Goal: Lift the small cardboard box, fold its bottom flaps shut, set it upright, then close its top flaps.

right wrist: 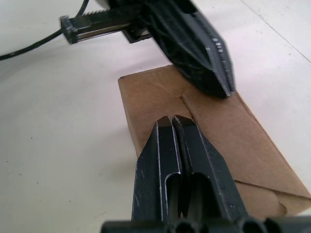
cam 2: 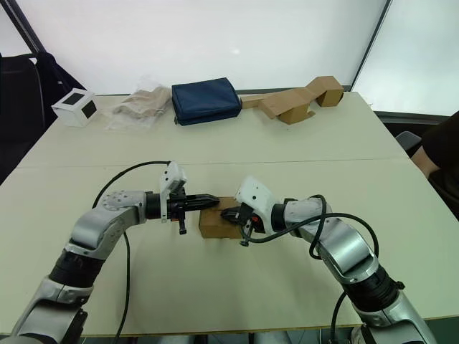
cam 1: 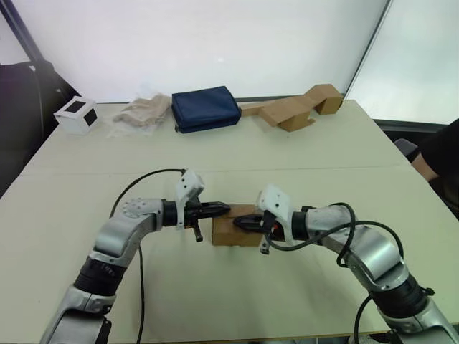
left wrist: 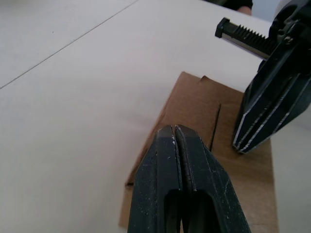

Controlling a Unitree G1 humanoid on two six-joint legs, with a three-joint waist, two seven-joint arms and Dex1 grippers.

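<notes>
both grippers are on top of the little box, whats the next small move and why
Probably press both closed grippers straight down. The left gripper and right gripper rest fingers shut on the small cardboard box, whose top flaps lie nearly flat, seam still visible. The box stands on the table.

Plain brown small cardboard box [cam 1: 237, 231], navy pouch [cam 1: 205, 108], white box [cam 1: 75, 115] with black square.
</notes>
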